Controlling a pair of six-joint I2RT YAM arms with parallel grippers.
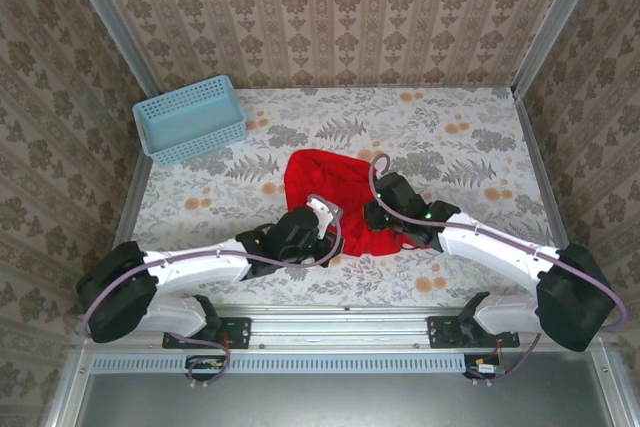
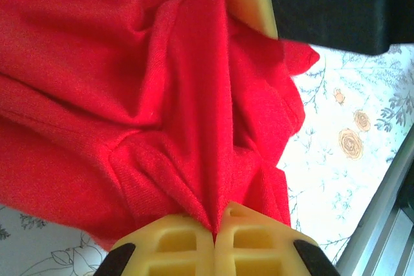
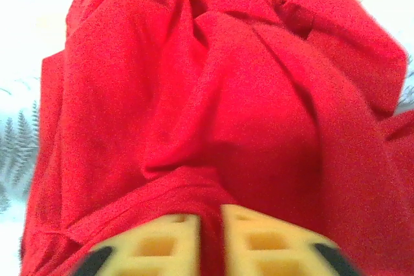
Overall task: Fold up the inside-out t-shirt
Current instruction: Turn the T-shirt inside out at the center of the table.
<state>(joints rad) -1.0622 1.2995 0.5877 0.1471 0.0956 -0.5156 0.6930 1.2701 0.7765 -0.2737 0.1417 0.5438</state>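
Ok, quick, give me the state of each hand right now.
Left hand: closed, pinching a fold of the red t-shirt.
Right hand: at the t-shirt, blurred; slightly open.

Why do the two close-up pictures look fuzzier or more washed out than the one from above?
Top external view: sharp, evenly lit, the t-shirt clear. Left wrist view: cloth crisp, but the table beyond it glares nearly white. Right wrist view: blurred throughout, the right end effector smeared, corners bleached.
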